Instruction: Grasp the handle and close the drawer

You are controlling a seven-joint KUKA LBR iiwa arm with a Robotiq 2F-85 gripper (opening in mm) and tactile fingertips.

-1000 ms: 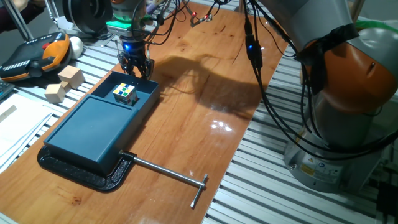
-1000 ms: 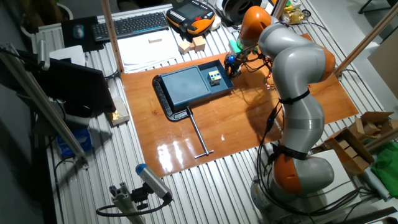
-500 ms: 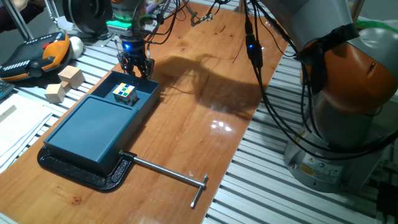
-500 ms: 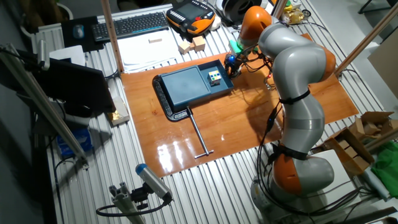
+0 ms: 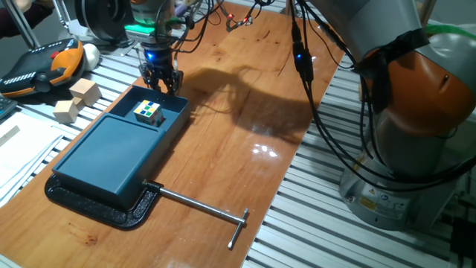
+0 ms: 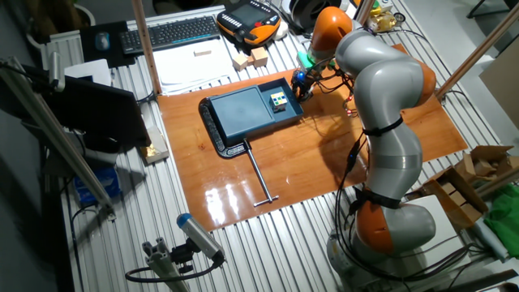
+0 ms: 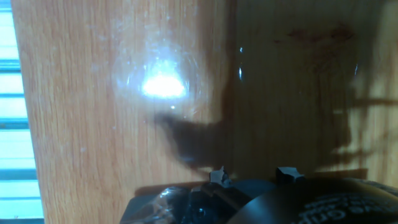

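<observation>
Fixed views are evenly lit from overhead and reasonably sharp. Glare patches mark the wooden table (image 5: 253,112), and the arm (image 5: 387,45) casts a broad soft shadow. The hand view is blurred, half shadowed, with one bright hotspot.

Worktop (image 5: 245,112): glossy wooden board with a bright light glare, laid over a grooved aluminium frame.
Black base plate (image 5: 97,208): flat on the board at one corner, carrying the teal box (image 5: 111,152).
Metal T-ended rod (image 5: 204,212): lies flat on the board, one end at the base plate, its T end toward the board's edge.
Wooden blocks (image 5: 74,100): on the grooved frame just off the board, beside the box.
Keyboard (image 6: 174,31): on the frame, well apart from the board.
</observation>
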